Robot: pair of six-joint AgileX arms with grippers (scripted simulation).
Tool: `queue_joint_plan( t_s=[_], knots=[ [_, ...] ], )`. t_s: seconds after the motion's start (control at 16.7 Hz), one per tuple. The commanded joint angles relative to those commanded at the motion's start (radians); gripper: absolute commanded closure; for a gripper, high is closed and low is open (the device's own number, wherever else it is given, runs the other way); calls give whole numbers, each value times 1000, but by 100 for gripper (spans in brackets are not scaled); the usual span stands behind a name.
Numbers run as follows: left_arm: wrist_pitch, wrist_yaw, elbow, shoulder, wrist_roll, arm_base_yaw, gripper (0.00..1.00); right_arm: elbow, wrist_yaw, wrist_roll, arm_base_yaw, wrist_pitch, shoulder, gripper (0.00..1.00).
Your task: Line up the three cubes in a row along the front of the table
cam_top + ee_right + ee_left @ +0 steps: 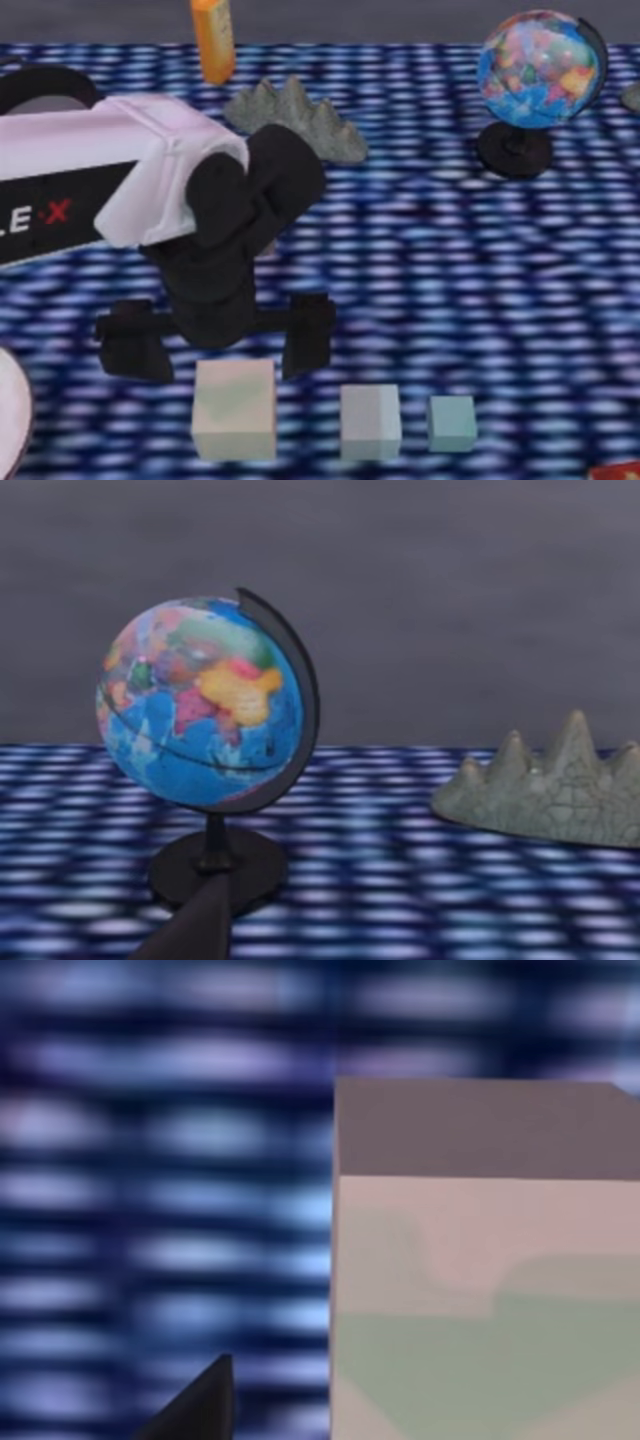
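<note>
Three cubes stand in a row along the front of the table (480, 280): the large cream-pink cube (235, 408), the medium grey-lavender cube (370, 421) and the small teal-grey cube (452, 422). My left gripper (222, 340) hovers just behind the large cube, open, its fingers spread wider than the cube and holding nothing. In the left wrist view the large cube (485, 1290) fills the lower right of the picture beside one dark fingertip (195, 1410). My right arm is out of the top view. Its wrist view shows one dark fingertip (205, 920) with nothing held.
A jagged grey rock (295, 118) lies behind the left arm. A globe (538, 75) on a black stand is at the back right, an orange bottle (213, 38) at the back. A white round edge (10, 420) shows front left, a red thing (615, 470) front right.
</note>
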State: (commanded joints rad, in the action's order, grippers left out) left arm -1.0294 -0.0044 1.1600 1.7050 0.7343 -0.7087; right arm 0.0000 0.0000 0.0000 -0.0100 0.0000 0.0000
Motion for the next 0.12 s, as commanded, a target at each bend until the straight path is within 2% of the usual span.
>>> queue_joint_plan(
  t_s=[0.12],
  knots=[
    [-16, 0, 12, -12, -1, 2, 0, 0, 0, 0, 0, 0, 0, 0]
  ],
)
